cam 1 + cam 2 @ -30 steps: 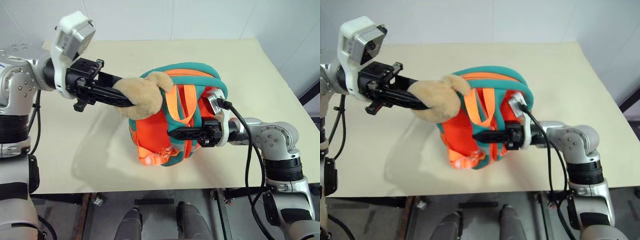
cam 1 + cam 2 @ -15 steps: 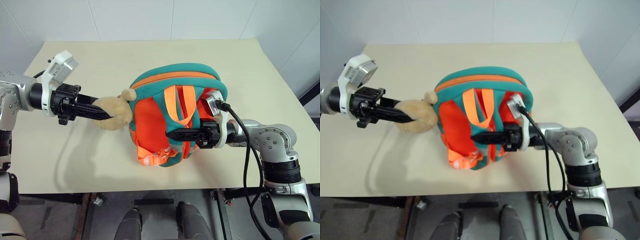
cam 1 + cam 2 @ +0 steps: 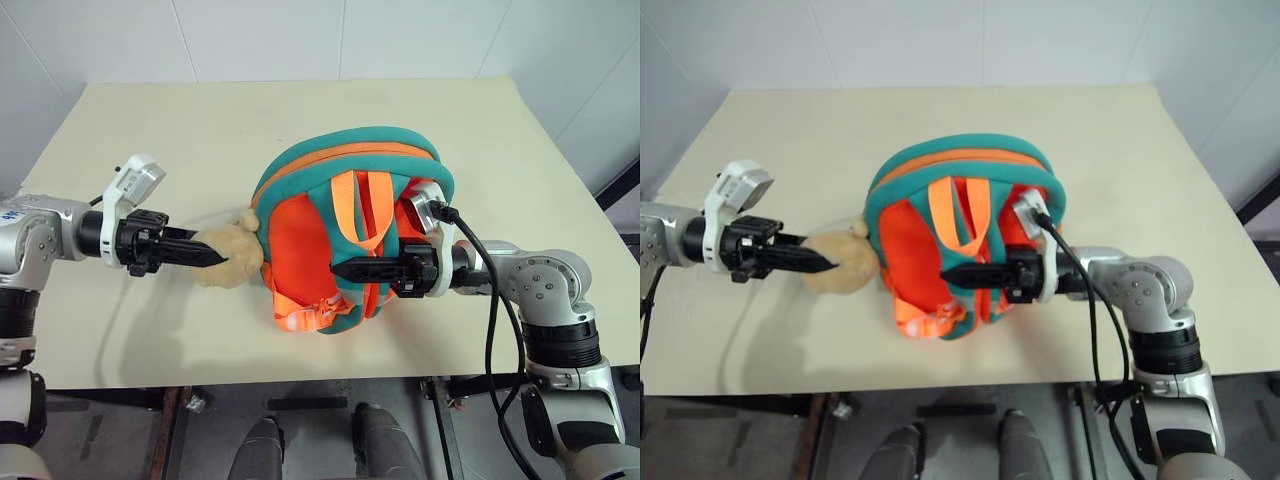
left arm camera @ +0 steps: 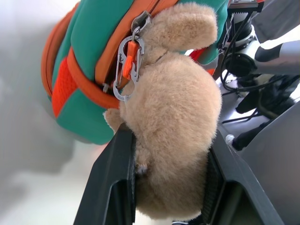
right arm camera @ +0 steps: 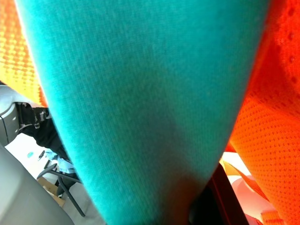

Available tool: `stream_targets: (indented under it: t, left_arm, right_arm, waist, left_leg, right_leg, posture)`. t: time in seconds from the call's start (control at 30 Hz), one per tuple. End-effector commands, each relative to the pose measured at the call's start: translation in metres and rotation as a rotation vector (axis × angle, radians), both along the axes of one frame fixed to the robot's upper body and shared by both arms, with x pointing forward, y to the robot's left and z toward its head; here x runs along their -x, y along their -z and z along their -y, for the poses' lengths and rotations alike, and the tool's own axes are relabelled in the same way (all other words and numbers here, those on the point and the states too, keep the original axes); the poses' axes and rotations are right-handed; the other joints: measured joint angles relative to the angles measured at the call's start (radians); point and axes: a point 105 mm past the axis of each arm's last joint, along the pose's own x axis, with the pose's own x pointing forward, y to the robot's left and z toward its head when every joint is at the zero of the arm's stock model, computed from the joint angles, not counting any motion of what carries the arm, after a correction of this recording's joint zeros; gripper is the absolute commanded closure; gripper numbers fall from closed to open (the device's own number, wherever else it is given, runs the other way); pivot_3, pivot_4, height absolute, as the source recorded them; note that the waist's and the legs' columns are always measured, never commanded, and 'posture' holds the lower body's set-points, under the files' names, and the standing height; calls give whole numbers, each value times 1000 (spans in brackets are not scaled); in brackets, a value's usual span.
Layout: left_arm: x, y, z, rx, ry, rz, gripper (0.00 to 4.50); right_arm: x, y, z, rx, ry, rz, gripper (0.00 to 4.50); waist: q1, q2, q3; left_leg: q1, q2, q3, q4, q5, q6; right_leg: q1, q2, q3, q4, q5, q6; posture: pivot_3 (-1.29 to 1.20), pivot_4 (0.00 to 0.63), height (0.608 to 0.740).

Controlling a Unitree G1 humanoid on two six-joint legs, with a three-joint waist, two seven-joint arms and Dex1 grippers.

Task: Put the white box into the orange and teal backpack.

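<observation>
Left gripper (image 3: 215, 258) is clamped on the tan plush bear (image 3: 232, 256), fur bulging between both fingers (image 4: 112, 187). The orange and teal backpack (image 3: 345, 240) sits on the table (image 3: 180, 130) just past its fingertips. Right gripper (image 3: 345, 268) is pinched on a teal strap (image 5: 140, 108) at the pack's near side.

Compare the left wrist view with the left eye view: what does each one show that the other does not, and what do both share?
Left wrist view alone: the metal clip hooking the plush bear to the backpack's zipper, and the left hand fingers pressed on either side of the bear.

Left eye view alone: the right hand shut on a teal strap.

Both: the table, the orange and teal backpack and the bear held by the left hand.
</observation>
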Motion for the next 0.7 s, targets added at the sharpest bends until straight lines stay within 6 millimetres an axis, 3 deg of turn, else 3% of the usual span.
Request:
stream_targets:
  t: [0.03, 0.2, 0.33, 0.53, 0.6, 0.7]
  left_arm:
    - [4, 14, -14, -22, -54, -71, 3245]
    - [7, 41, -17, -20, -82, -161, 3245]
    - [3, 49, -13, 14, -101, -166, 3245]
    - [-14, 35, 2, 108, -116, 35, 3245]
    - [-17, 18, 7, 151, -125, 111, 3245]
    - [-22, 2, 8, 138, -166, 266, 2333]
  right_arm:
    - [5, -10, 1, -41, -7, 38, 4408]
    - [6, -9, 1, -39, -3, 33, 4408]
    - [6, -9, 0, -38, -2, 32, 4408]
    - [6, -9, 0, -37, -5, 31, 4408]
    - [5, -9, 0, -37, -5, 31, 4408]
    - [5, -10, 1, -38, -6, 31, 4408]
  waist:
    - [0, 0, 0]
    - [1, 0, 0]
    - [3, 0, 0]
    - [7, 0, 0]
    - [9, -1, 0]
    - [11, -1, 0]
  left_leg:
    - [0, 0, 0, 0, 0, 0]
    - [1, 0, 0, 0, 0, 0]
    - [1, 0, 0, 0, 0, 0]
    - [1, 0, 0, 0, 0, 0]
    - [1, 0, 0, 0, 0, 0]
    - [1, 0, 0, 0, 0, 0]
  right_leg:
    - [0, 0, 0, 0, 0, 0]
    - [0, 0, 0, 0, 0, -1]
    - [0, 0, 0, 1, 0, -1]
    - [0, 0, 0, 1, 0, -1]
    - [0, 0, 0, 1, 0, -1]
    - [0, -1, 0, 1, 0, 0]
  posture:
    - [0, 150, 740]
    - [0, 150, 740]
    - [0, 150, 740]
    - [0, 150, 740]
    - [0, 150, 740]
    - [0, 150, 740]
